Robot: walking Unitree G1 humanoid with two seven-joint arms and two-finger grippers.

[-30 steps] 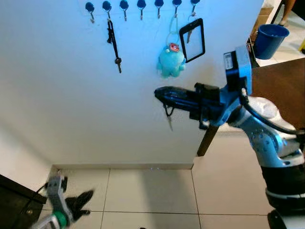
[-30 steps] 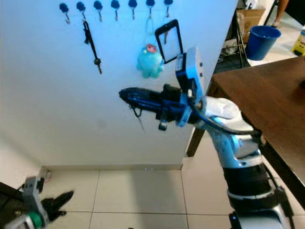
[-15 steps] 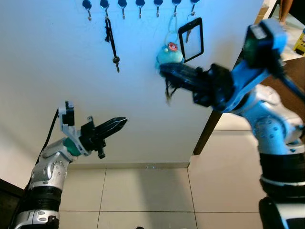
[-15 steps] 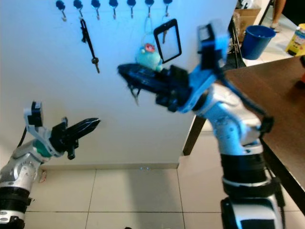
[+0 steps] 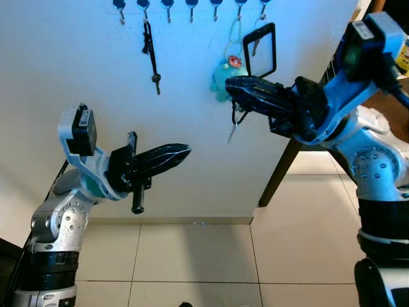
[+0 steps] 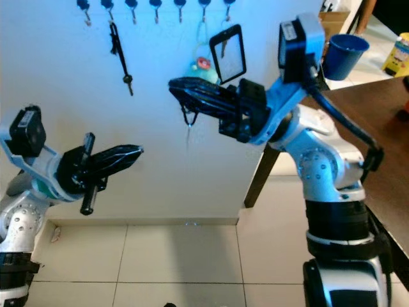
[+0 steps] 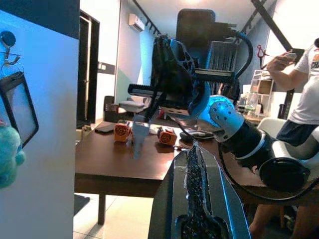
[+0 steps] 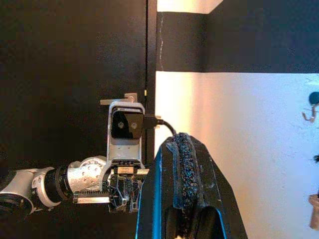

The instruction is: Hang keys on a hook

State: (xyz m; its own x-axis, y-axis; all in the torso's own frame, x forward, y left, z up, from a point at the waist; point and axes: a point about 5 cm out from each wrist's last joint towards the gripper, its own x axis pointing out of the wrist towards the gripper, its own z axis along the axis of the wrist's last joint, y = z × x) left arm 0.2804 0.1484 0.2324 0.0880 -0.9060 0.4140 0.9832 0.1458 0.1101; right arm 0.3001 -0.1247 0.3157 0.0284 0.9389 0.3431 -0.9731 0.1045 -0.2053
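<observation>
My right gripper (image 5: 231,88) is raised in front of the white wall (image 5: 77,77), just below the row of blue-knobbed hooks (image 5: 191,5). Its jaws are closed on the ring of the keys (image 5: 235,121), which dangle beneath the fingertips with one key hanging lowest. The keys hang well out from the wall, below and between the hooks, not on any of them.

Items hanging from the hooks:
- A black strap with a key (image 5: 151,57) hangs from the second hook from the left.
- A teal plush toy (image 5: 222,71) hangs on a loop, directly behind my right jaws.
- A black-framed card holder (image 5: 261,50) hangs beside the toy, on its right.

My left gripper (image 5: 182,151) is raised at mid-height, well to the left of and lower than the right gripper, pointing toward it. Its jaws are pressed together and hold nothing.

A dark wooden desk (image 6: 377,128) stands to the right of the wall end. A blue bucket (image 6: 346,55) sits on the floor beyond it. In the left wrist view, a person (image 7: 304,99) stands behind the desk.
</observation>
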